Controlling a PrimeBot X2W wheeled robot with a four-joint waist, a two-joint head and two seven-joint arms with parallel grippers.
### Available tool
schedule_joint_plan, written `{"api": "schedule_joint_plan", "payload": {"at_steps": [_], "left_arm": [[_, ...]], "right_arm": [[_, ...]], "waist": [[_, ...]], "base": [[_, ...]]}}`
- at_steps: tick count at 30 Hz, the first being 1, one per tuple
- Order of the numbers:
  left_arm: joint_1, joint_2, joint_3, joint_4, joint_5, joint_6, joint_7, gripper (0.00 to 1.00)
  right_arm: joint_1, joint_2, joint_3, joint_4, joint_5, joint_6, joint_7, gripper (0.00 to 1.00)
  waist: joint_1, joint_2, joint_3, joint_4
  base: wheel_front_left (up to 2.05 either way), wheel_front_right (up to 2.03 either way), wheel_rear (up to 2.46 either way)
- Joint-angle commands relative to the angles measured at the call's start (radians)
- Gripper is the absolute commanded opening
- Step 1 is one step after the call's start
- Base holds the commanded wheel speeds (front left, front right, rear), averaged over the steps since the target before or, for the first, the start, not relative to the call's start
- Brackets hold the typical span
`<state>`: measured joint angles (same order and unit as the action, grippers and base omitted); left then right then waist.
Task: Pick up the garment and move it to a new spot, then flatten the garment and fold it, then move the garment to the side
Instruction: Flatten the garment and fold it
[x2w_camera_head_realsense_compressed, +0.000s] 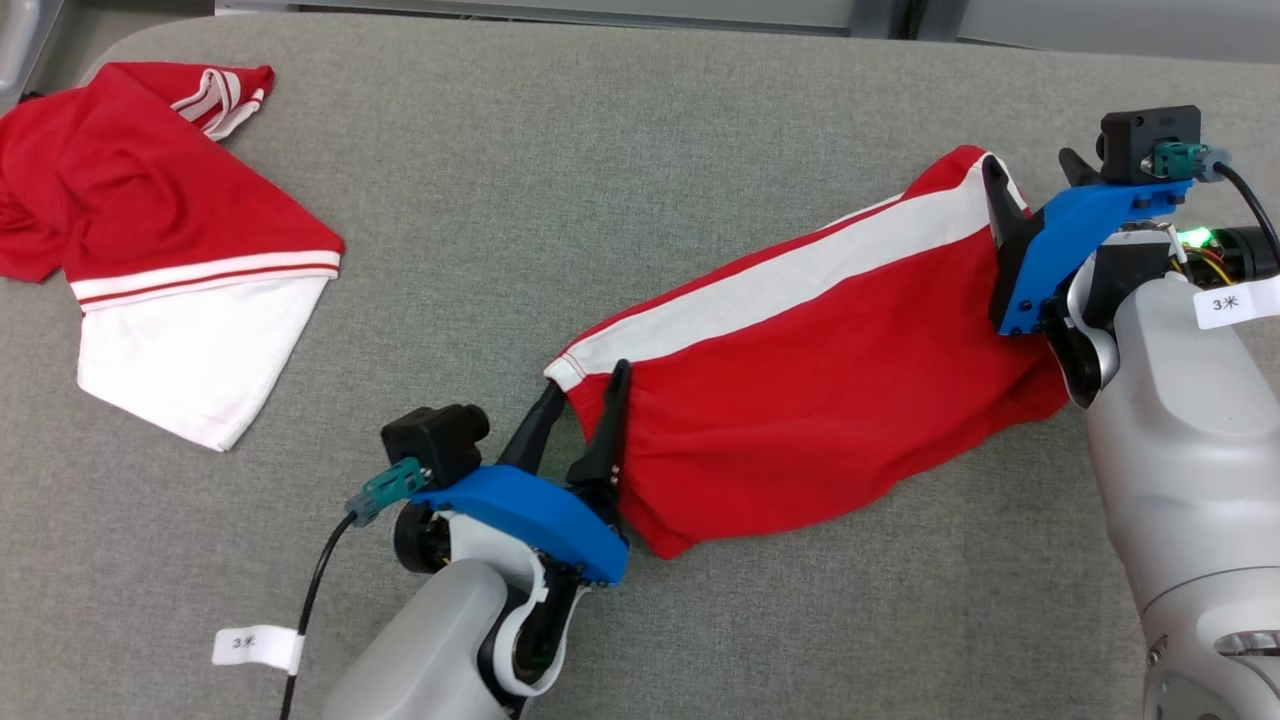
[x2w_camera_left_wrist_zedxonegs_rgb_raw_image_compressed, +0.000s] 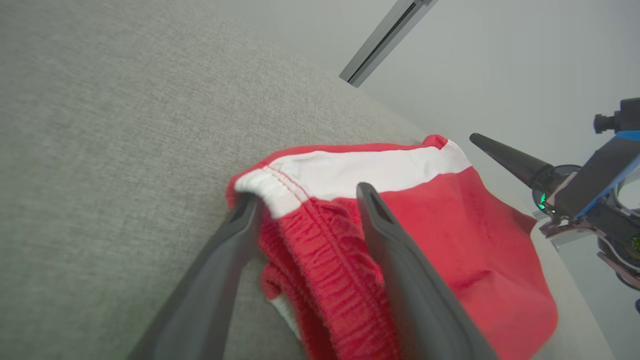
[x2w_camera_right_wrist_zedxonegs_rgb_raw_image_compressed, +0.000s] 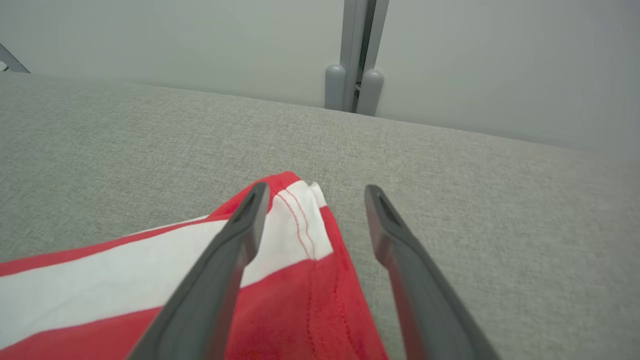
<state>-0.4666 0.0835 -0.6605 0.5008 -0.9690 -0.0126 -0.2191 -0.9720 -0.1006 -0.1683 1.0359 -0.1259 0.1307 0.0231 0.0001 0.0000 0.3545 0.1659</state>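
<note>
Your garment (x2w_camera_head_realsense_compressed: 800, 400) lies on the tabletop (x2w_camera_head_realsense_compressed: 600, 150), its long axis running from your left fingers (x2w_camera_head_realsense_compressed: 612, 410) at the waistband to your right fingers (x2w_camera_head_realsense_compressed: 997, 195), both pairs spread apart.

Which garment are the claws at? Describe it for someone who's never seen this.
On the grey padded table, look right of centre, between the left claw and right claw. It is the red garment lying stretched out diagonally, one broad white stripe along its far edge; the other red garment, far left, is crumpled with a big white panel.
</note>
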Motion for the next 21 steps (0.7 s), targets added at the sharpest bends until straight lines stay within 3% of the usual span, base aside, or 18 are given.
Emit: {"api": "schedule_joint_plan", "payload": {"at_steps": [1,13,17,21], "left_arm": [[0.013,0.02,0.001,-0.006,0.006,0.007,-0.005,1.0],[0.158,0.214,0.0,-0.226,0.093,0.126,0.0,1.0],[0.191,0.257,0.035,-0.307,0.127,0.184,-0.022,1.0],[0.221,0.265,0.073,-0.362,0.139,0.226,-0.035,1.0]], "right_arm": [[-0.016,-0.007,0.004,0.007,0.002,0.0,-0.009,1.0],[0.015,-0.065,0.095,0.113,0.086,0.0,-0.009,1.0],[0.028,-0.087,0.126,0.157,0.13,0.0,0.047,1.0],[0.042,-0.102,0.148,0.187,0.176,0.0,0.108,1.0]], "waist": [[-0.0001,0.0,-0.007,-0.005],[-0.0001,0.0,-0.084,-0.017],[-0.0001,0.0,-0.097,-0.005],[-0.0001,0.0,-0.096,0.013]], "base": [[0.0,0.0,0.0],[0.0,0.0,0.0],[0.0,0.0,0.0],[0.0,0.0,0.0]]}}
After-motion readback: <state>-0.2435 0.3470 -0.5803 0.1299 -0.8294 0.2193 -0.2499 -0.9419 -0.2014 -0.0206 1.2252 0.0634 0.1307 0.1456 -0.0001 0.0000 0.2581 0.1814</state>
